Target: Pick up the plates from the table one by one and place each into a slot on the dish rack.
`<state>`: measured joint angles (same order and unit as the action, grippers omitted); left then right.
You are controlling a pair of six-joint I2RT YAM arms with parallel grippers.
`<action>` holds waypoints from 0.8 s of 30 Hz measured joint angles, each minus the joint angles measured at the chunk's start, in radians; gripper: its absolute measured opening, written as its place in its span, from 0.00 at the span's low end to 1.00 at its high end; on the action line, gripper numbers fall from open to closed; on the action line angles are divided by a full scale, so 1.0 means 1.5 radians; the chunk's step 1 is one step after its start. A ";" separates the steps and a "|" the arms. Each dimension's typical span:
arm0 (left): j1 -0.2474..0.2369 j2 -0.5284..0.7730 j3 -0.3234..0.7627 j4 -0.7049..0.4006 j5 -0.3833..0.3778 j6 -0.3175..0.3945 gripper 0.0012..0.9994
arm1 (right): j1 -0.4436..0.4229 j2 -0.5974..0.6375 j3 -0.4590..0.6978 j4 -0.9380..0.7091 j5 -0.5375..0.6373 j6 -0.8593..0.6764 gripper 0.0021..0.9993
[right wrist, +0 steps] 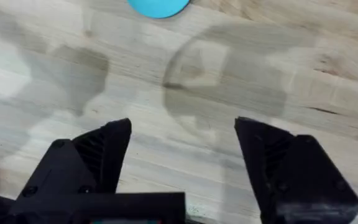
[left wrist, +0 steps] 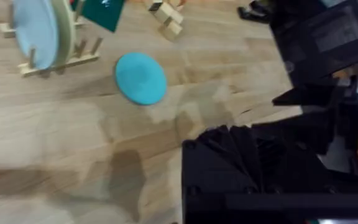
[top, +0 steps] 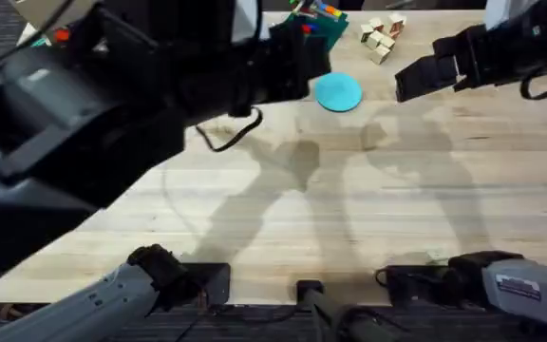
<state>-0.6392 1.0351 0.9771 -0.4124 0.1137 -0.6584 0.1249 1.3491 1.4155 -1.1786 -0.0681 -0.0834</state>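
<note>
A small, flat, round, bright sky-blue plate [top: 337,92] is lying face-up on the large pale-plank wooden counter [top: 368,209], toward the far side. In the left wrist view it is sitting just beside the small light-wood dish rack [left wrist: 58,62] with upright pegs, apart from it, and two pale round plates are already standing on edge between those pegs. So two plates look done and the blue one is waiting.

The right pincer [right wrist: 182,158] is hovering above bare counter with its two black fingers spread wide and nothing between them; the blue plate is showing at the far edge of its view. In the overhead view the right arm is reaching in from the right, its tip near the plate but not touching. The left arm is rising close under the camera as a large dark shape, and its pincer [left wrist: 241,180] is shut.

The blue plate is looking light, stiff and smooth, probably plastic or glazed, so likely slippery and unlikely to flex. Lying flat, it is offering only its thin rim. A sensible hold would be across the edge, one finger sliding under the lip and the other pressing on top, tilting the plate upright for the slot. Squeezing too little risks it slipping out or skating across the wood.

Wooden blocks [top: 381,38] and a green tray [top: 313,24] are sitting beyond.
</note>
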 joint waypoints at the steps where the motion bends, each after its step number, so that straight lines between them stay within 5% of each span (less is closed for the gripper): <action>1: 0.000 0.008 0.000 0.012 0.005 -0.005 0.04 | 0.000 0.000 0.000 0.000 0.000 0.000 1.00; 11: 0.009 0.115 0.000 0.123 0.063 -0.038 0.04 | 0.000 0.000 0.000 0.000 0.000 -0.002 1.00; 19: 0.078 0.219 0.000 0.209 0.155 -0.049 0.04 | 0.000 0.000 0.000 0.000 0.000 -0.002 0.99; 24: 0.093 0.280 0.000 0.262 0.194 -0.056 0.04 | 0.000 0.000 0.000 0.000 0.000 -0.002 1.00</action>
<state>-0.4992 1.4547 0.9771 -0.0186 0.4042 -0.7422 0.1249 1.3492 1.4155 -1.1790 -0.0681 -0.0864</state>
